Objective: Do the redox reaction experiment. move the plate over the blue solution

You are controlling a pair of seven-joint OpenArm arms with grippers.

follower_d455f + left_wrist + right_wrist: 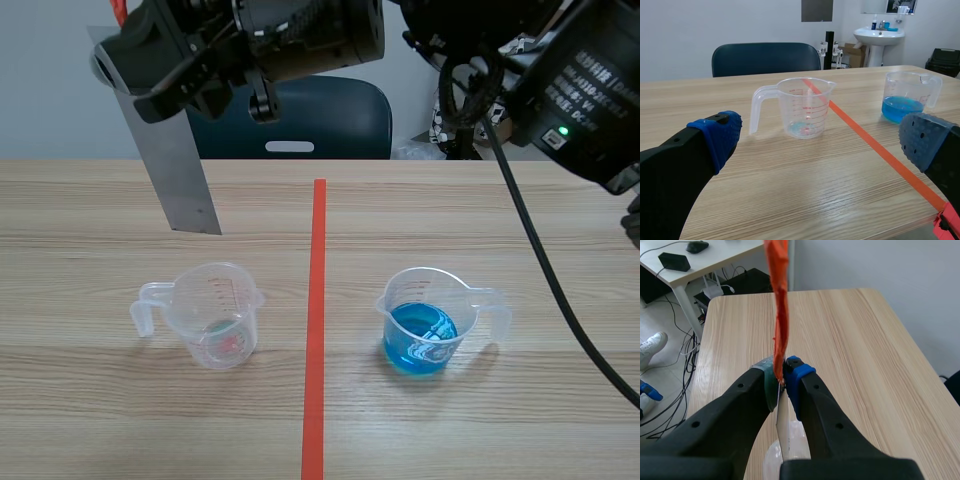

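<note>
Right tool (783, 373) grips plate (176, 160); blue solution (420, 336) apart

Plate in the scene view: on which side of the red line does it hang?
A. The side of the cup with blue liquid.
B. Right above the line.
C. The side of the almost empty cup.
C: the plate hangs on the same side of the red line as the almost empty cup.

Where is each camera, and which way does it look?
Scene view: between the arms, looking across the table; the right arm holds the plate high.
Left wrist view: low, facing the chair; its open left gripper shows.
Right wrist view: high, looking down; the right gripper is shut on the plate.
Shared: scene and left wrist views show the clear cup and cup of blue solution.
</note>
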